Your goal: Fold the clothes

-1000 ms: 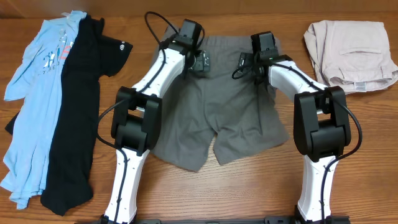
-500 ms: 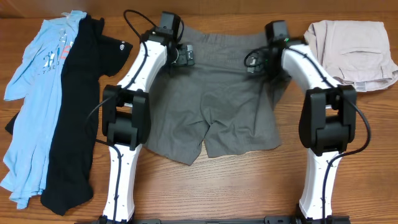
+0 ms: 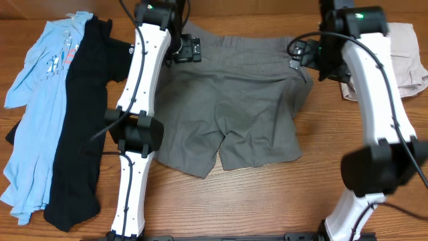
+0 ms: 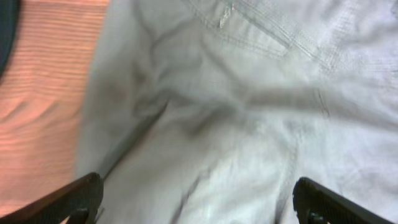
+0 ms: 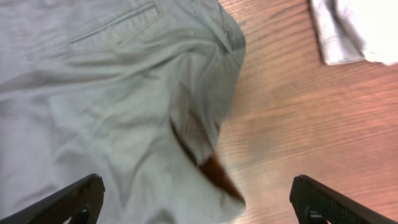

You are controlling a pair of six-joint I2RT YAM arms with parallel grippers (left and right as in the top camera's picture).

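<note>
The shorts [image 3: 231,100] lie flat in the middle of the table [image 3: 267,207], waistband toward the far edge and both legs toward the near edge. They are grey-olive woven cotton, soft and lightly creased. Their right waist corner is rucked into a loose fold that casts a dark shadow on the wood. In the left wrist view, rows of stitching run across the cloth [image 4: 249,124] near the top.

Along the left edge lie a limp black T-shirt [image 3: 80,120] and, outside it, a blue shirt [image 3: 37,100], both stretched lengthwise. A pale beige garment [image 3: 408,57] sits in the far right corner, apparently folded.

The left gripper [image 3: 184,50] is over the left end of the waistband. Its fingers [image 4: 81,196] are spread wide with only cloth in view between them — nothing gripped. The right gripper [image 3: 304,57] is at the right end of the waistband. Its fingers [image 5: 74,199] are equally wide apart over the rucked corner and bare wood, and they hold nothing. Neither gripper's tips touch the fabric; both wrist views are blurred.

Both arms reach from the near edge toward the far edge. The left arm [image 3: 144,73] is long and nearly straight, and the right arm [image 3: 378,87] runs up the right side and bends in at the wrist.
</note>
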